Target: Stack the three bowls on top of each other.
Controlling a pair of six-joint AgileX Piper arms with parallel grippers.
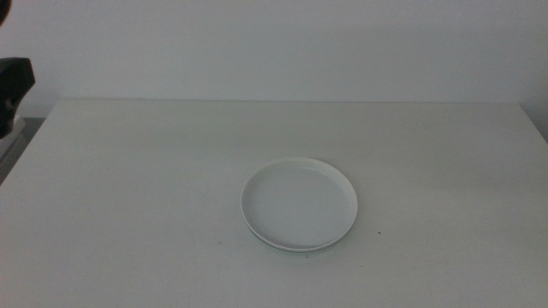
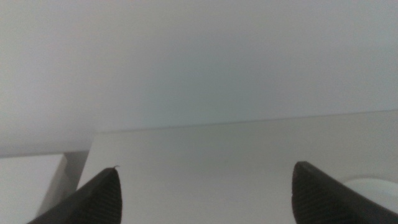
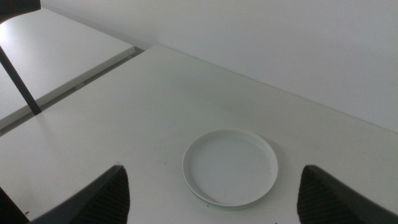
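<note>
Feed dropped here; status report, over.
Left gripper and right gripper open, clear of table. Bowls stacked, white bowl on top. Nothing obstructing.

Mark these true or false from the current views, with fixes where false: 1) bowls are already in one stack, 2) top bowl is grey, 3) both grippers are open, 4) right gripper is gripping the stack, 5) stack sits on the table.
1) True. The bowls form a single stack; a lower rim peeks out under the top bowl's near edge.
2) False. The top bowl is white; the colours beneath cannot be told.
3) True. The left gripper and right gripper both show jaws spread wide, nothing between them.
4) False. The right gripper hangs above the table, clear of the stack.
5) True. It rests on the white table.
</note>
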